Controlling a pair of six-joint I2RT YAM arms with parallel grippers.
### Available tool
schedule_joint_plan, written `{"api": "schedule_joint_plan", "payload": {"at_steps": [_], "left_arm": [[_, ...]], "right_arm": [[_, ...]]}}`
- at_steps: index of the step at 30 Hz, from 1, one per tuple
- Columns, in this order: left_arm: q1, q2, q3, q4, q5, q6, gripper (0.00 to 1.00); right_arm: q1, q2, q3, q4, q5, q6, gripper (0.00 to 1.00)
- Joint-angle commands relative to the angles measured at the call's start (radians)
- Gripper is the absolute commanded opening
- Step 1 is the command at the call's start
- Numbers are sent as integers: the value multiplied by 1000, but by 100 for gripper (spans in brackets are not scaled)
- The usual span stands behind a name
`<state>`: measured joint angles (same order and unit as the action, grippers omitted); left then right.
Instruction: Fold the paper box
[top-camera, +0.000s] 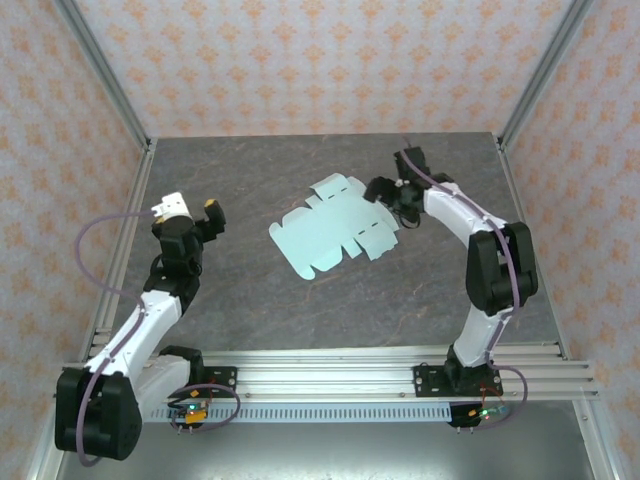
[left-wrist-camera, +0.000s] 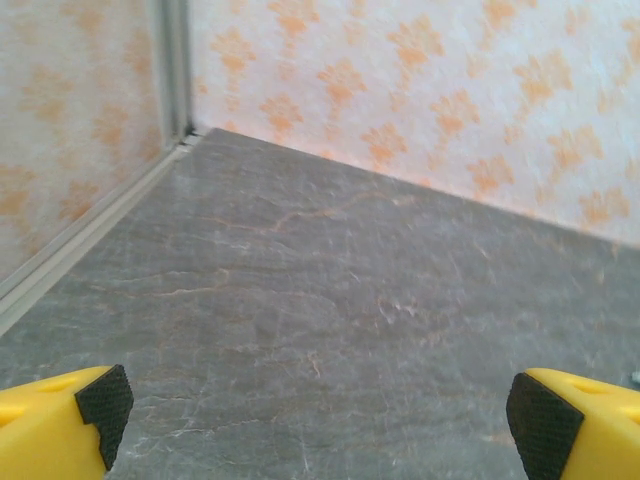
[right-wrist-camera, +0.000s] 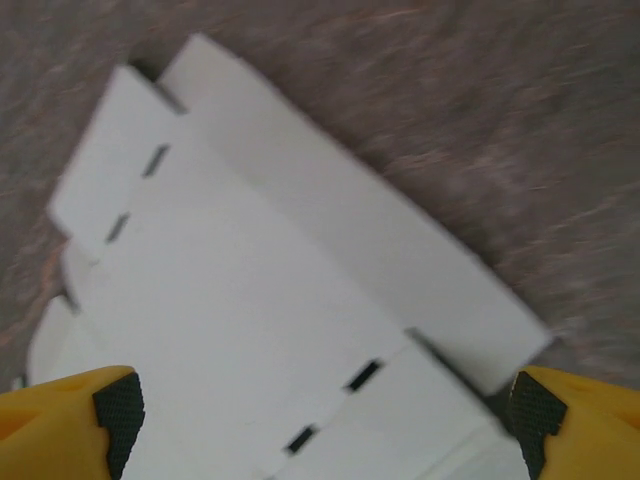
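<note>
Top external shows the paper box (top-camera: 330, 232) lying flat and unfolded in the middle of the worktop (top-camera: 250, 310). Its right edge lies at the right pincer (top-camera: 398, 203), whose jaws are spread above the card. The left pincer (top-camera: 192, 211), also spread wide, sits well apart to the left. The sheet is pale mint, with rounded tabs and small dark slots.

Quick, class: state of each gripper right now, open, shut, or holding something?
Left gripper: open, holding nothing.
Right gripper: open over the paper box, not gripping it.
</note>
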<state>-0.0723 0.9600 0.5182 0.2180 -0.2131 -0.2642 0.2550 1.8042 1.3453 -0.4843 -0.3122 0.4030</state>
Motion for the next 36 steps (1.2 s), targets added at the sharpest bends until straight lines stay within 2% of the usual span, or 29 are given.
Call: {"api": "schedule_joint_plan", "payload": {"at_steps": [1,4,6,7,9,13,15,17,19,24,31,36], "left_arm": [[-5,-28,76,-204,-167,-187,100],[-2,-11,132,-310,-216,-200,100],[3,23,213,-549,-348,-442,100],[14,42,241,-601,-329,-478,100],[20,83,251,-546,-172,-404,100],[-13,163,241,-461,54,-461,100],[-91,201,247,-454,64,-471,100],[-185,239,263,-463,24,-460,100],[-242,282,289,-473,24,-442,100],[-258,371,365,-571,93,-383,100],[-259,409,367,-511,195,-354,100],[-258,512,399,-493,233,-360,100]], "right_arm": [[-14,19,-33,-51,-25,-105,94],[-28,4,-84,-1,-40,-128,95],[-46,34,-81,0,-106,-152,94],[-49,50,-78,-1,-134,-164,94],[-51,74,-76,5,-155,-183,93],[-51,81,-99,46,-175,-182,91],[-50,81,-114,57,-215,-181,90],[-50,74,-141,89,-282,-170,88],[-44,73,-157,110,-346,-158,87],[-5,83,-163,99,-423,-158,82],[48,83,-173,164,-563,-119,77],[59,99,-175,219,-627,-93,67]]}}
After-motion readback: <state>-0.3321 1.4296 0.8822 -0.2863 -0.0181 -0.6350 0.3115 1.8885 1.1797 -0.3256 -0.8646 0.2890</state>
